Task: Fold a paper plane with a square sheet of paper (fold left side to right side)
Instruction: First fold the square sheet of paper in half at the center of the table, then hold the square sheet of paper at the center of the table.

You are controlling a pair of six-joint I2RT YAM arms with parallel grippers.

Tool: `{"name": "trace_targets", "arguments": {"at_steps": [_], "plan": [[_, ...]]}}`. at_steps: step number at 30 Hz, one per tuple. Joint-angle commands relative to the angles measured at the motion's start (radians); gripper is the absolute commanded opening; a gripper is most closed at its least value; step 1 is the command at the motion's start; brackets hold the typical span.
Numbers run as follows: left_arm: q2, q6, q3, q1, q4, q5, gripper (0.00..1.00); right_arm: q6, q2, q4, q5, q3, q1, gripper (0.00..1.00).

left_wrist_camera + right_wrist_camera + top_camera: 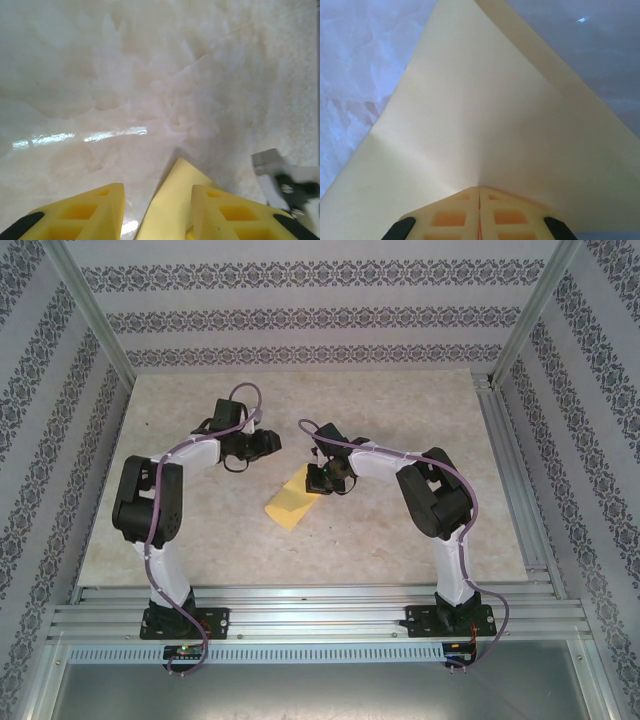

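right wrist | yellow paper (pixel 470 125) pinched between closed fingers (pixel 447 217), spreading ahead

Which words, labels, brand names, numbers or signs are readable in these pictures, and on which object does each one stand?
None readable. The yellow paper is blank, the table and patterned walls bear no letters, and any marking on the small boards below the arm bases is too small to read.

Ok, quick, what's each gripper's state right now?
Left gripper: open, holding nothing.
Right gripper: closed on the yellow paper.
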Motion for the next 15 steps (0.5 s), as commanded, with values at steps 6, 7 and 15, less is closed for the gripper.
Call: {"name": "trace_targets", "arguments": {"at_steps": [6,7,15], "plan": [[-0.035,0.014,-0.096,-0.059,0.059,0.122,0.25,-0.025,0.086,-0.115,0.11,-0.022,0.002,0.07],[-0.026,0.006,-0.105,-0.07,0.068,0.128,0.23,-0.025,0.087,-0.117,0.109,-0.02,0.002,0.07],[0.058,-0.027,-0.14,-0.123,0.125,0.142,0.2,-0.028,0.09,-0.121,0.108,-0.013,0.003,0.07]]}}
